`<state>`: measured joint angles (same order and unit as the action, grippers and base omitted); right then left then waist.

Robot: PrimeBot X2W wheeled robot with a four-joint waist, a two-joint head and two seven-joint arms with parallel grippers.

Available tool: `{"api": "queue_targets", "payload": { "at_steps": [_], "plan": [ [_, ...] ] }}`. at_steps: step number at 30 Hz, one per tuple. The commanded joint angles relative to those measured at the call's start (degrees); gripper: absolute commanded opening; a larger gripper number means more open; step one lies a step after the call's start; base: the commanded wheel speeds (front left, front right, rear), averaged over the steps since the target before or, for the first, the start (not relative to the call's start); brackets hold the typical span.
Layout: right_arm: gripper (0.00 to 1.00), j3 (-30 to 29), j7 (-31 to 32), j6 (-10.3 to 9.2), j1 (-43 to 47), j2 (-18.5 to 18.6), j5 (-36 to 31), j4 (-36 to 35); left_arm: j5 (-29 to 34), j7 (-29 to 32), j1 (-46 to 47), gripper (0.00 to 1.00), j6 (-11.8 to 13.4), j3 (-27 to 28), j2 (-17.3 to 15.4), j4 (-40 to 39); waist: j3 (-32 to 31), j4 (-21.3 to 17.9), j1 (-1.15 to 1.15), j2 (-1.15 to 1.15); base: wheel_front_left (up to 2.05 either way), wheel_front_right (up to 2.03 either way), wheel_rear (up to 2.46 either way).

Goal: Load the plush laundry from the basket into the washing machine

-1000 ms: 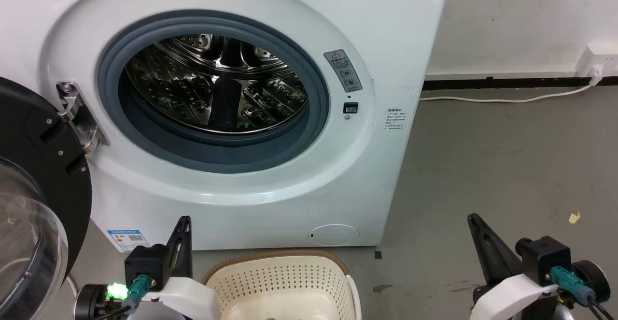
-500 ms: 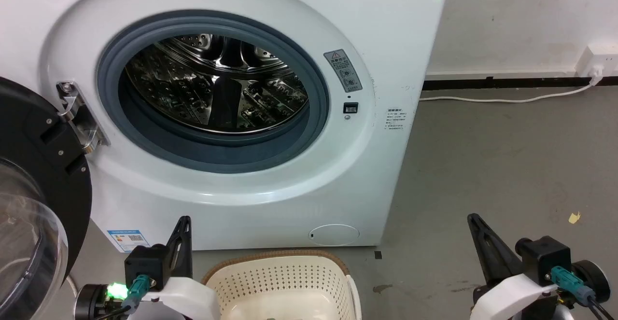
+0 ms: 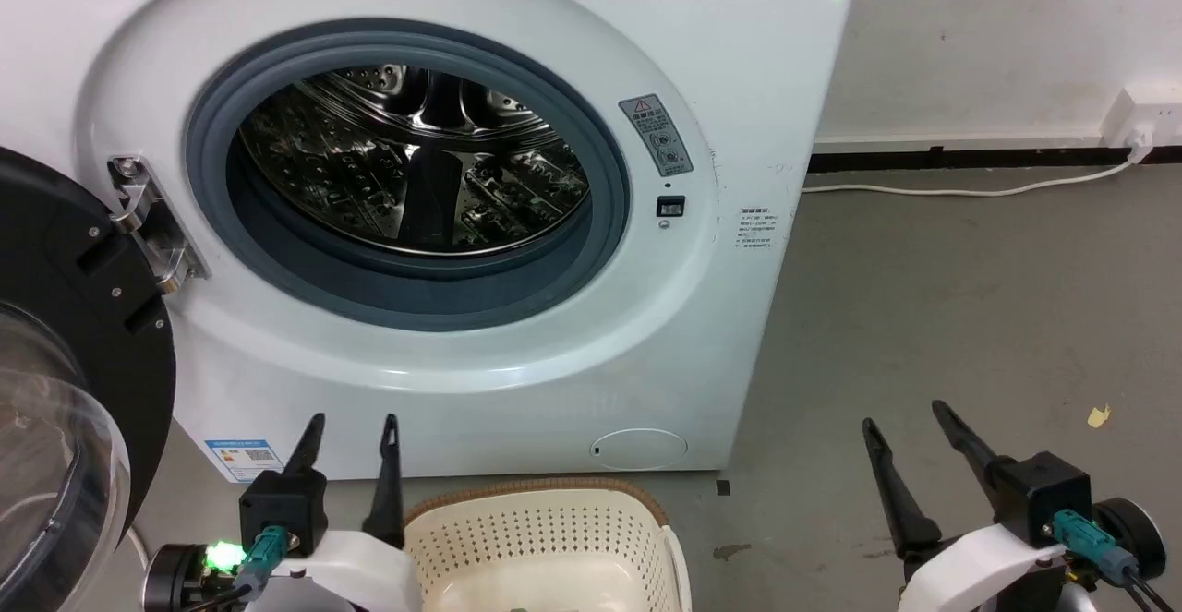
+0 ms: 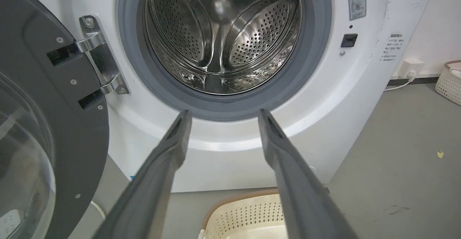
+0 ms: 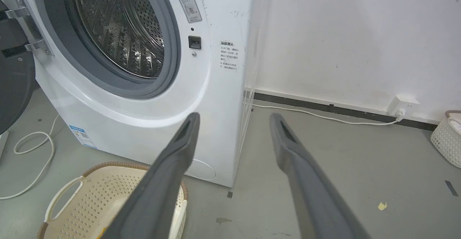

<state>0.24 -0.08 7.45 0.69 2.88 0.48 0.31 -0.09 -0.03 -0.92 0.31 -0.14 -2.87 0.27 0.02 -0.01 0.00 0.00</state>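
Left tool (image 3: 354, 423) and right tool (image 3: 905, 416) both stand with their fingers spread and nothing between them, pointing toward the washing machine (image 3: 720, 58). The left tool is at the basket's (image 3: 536, 487) left rim; the right tool is well to the right, over bare floor (image 3: 970, 298).

The step in hand looks like the first reach for the toy. To do it well, one tool should tip down into the basket with its fingers kept wide, close around the toy's soft middle rather than one layer, then lift clear of the woven rim.

Only the far part of the basket shows from the head, and its pale perforated floor looks bare. The plush laundry probably lies in the near part, cut off by the frame; a greenish sliver (image 3: 520, 606) there may be it, too little to tell. Beyond, the door (image 3: 74, 317) hangs open at left and the steel drum (image 3: 416, 160) looks empty. A second basket (image 5: 446, 138) sits by the far right wall, with something white inside.
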Motion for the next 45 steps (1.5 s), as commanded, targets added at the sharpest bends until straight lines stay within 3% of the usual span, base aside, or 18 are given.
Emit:
{"api": "queue_targets", "payload": {
  "at_steps": [1, 21, 45],
  "plan": [
    [1.0, -0.02, -0.35, 0.0, 0.01, 0.0, 0.39, -0.12, -0.21, -0.38, 0.03, 1.0, 0.06, -0.16, 0.0, -0.01, 0.05, -0.02, 0.0, 0.0, 0.0, 0.0, 0.0],
    [1.0, -0.45, -2.74, 0.01, -1.87, 0.0, 2.2, -2.23, -1.38, -2.77, 2.34, 1.0, -0.54, -1.26, -0.28, 4.41, 5.2, -1.47, 0.0, 0.0, 0.0, 0.0, 0.0],
    [1.0, 1.66, -5.49, 0.01, -5.28, 0.0, 6.01, -4.98, -3.97, -1.7, 11.12, 1.0, -2.72, -2.91, -4.52, 20.78, 16.81, -6.79, 0.0, 0.0, 0.0, 0.0, 0.0]
  ]
}}
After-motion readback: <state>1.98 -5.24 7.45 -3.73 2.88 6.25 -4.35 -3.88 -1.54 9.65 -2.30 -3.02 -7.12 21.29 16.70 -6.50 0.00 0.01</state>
